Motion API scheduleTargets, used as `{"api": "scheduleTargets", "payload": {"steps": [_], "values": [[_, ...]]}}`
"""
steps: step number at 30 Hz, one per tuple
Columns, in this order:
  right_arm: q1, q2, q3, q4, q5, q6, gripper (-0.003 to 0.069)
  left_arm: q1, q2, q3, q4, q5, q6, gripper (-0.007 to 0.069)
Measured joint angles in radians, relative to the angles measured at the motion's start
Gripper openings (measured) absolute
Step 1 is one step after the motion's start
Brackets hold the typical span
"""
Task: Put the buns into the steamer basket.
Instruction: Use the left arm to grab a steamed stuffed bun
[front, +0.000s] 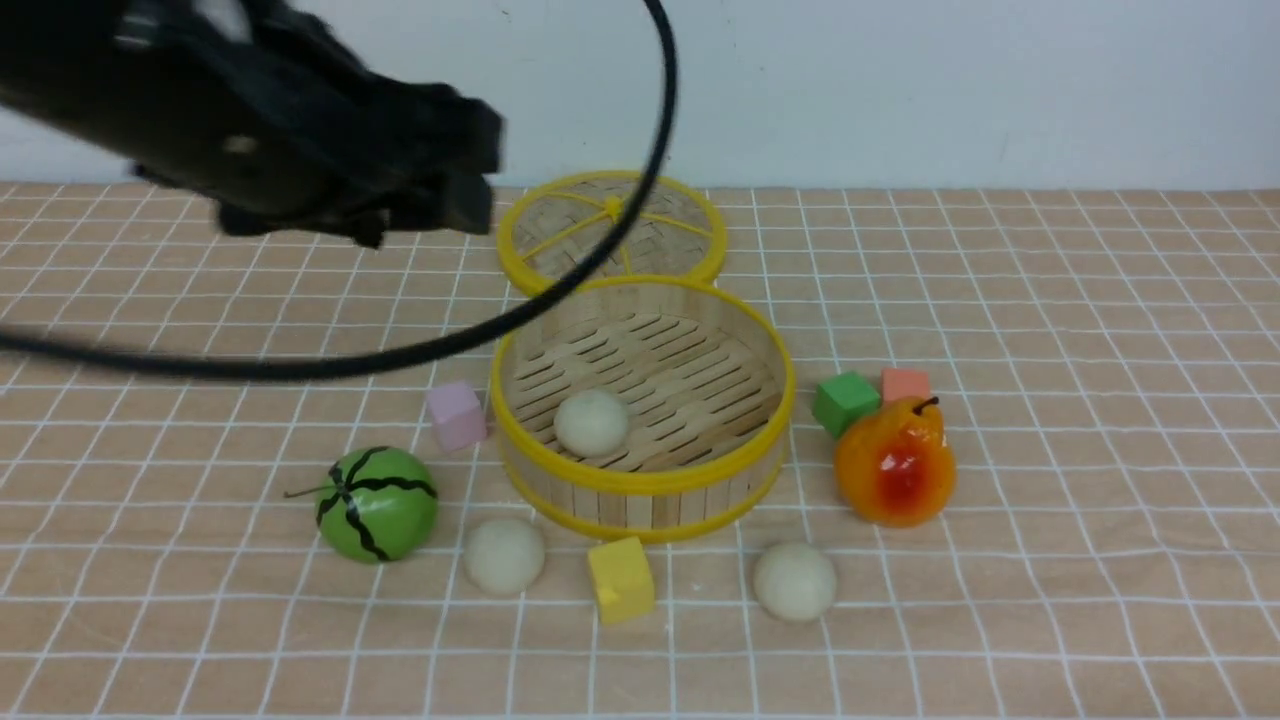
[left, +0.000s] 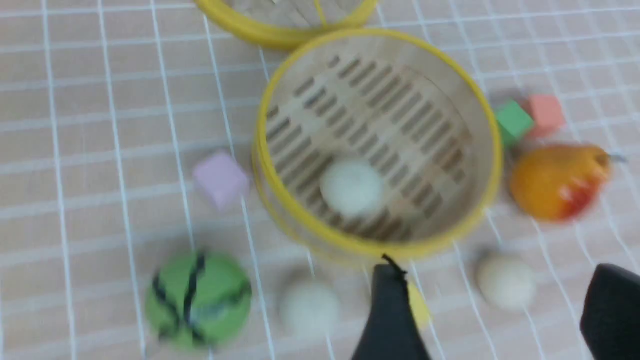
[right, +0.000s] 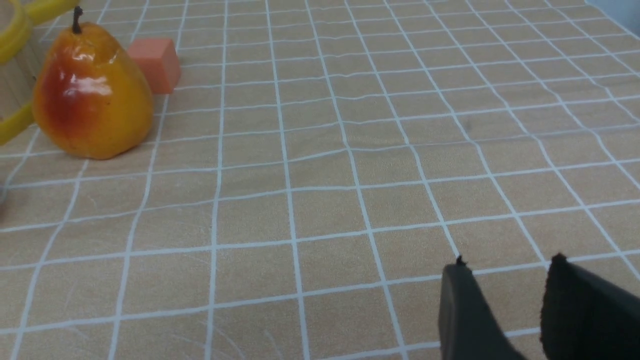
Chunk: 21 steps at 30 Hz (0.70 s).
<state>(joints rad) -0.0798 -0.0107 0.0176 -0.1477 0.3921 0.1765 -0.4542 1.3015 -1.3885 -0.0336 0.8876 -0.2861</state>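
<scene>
The steamer basket (front: 640, 482) stands mid-table with one bun (front: 591, 422) on its slatted floor. Two more buns lie on the cloth in front of it, one at front left (front: 503, 556) and one at front right (front: 795, 581). My left gripper (front: 465, 190) is blurred, high above the table and left of the basket. In the left wrist view it (left: 497, 272) is open and empty, with the basket (left: 492, 150), the bun inside (left: 352, 187) and the outer buns (left: 506, 280) (left: 309, 306) below. My right gripper (right: 507, 267) is slightly open and empty, low over bare cloth, out of the front view.
The flat woven lid (front: 612, 232) lies behind the basket. A green striped melon (front: 377, 503) and pink cube (front: 456, 415) sit to its left, a yellow cube (front: 621, 579) in front, and a green cube (front: 846, 402), salmon cube (front: 905, 384) and pear (front: 895, 462) to its right. A black cable (front: 560, 290) hangs across.
</scene>
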Motion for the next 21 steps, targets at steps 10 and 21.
{"api": "scheduleTargets", "payload": {"steps": [10,21], "values": [[0.0,0.0,0.0,0.0,0.0,0.0,0.0241,0.0,0.094,0.315,-0.043,-0.107,0.138,0.0272],[0.0,0.0,0.0,0.0,0.0,0.0,0.0241,0.0,0.423,0.243,-0.048,-0.309,0.166,0.019]]}}
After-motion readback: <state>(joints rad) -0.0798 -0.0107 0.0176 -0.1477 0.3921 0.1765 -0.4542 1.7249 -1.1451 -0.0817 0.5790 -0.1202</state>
